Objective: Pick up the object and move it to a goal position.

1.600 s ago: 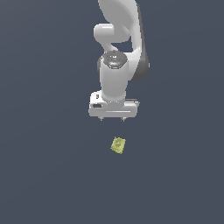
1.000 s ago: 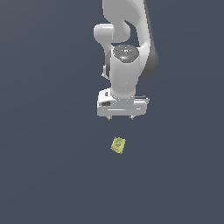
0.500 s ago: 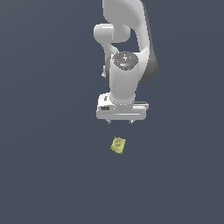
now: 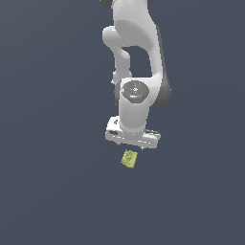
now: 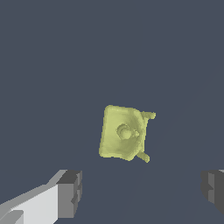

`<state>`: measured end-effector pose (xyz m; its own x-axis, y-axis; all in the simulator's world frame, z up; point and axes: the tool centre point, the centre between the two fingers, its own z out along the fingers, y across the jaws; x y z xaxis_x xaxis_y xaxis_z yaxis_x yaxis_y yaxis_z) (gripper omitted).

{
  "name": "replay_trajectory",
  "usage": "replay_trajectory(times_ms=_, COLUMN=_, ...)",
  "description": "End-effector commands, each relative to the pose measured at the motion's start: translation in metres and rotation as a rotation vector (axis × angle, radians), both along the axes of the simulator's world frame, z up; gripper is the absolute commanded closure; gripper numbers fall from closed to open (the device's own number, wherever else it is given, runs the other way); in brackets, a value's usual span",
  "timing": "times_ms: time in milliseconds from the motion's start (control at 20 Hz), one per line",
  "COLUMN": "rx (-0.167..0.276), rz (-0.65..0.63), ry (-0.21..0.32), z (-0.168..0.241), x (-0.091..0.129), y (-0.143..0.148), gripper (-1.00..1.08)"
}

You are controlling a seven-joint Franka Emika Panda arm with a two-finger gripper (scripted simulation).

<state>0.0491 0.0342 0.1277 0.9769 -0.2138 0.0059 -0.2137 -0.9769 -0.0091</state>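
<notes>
Lying just below end effector [image 4: 132, 143]: object [image 4: 128, 159].

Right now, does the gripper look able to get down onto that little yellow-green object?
Probably yes. The gripper hangs open close by the object, nothing lies between them, and in the wrist view the object sits apart from both fingers.

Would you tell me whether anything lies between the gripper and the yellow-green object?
Nothing does. In the wrist view, only bare dark surface shows between the open gripper and the yellow-green object; the exterior view shows the same.
</notes>
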Motion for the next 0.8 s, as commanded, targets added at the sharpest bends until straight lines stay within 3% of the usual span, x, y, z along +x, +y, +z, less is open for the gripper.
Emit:
replay_trajectory(times_ms=0, rx=-0.002, rz=-0.049, ry=0.003, z=-0.013, x=0.008, y=-0.001, gripper=-0.92)
replay_trajectory(times_ms=750, rx=-0.007, rz=-0.133, ry=0.009, z=-0.041, x=0.019, y=-0.002, gripper=-0.92)
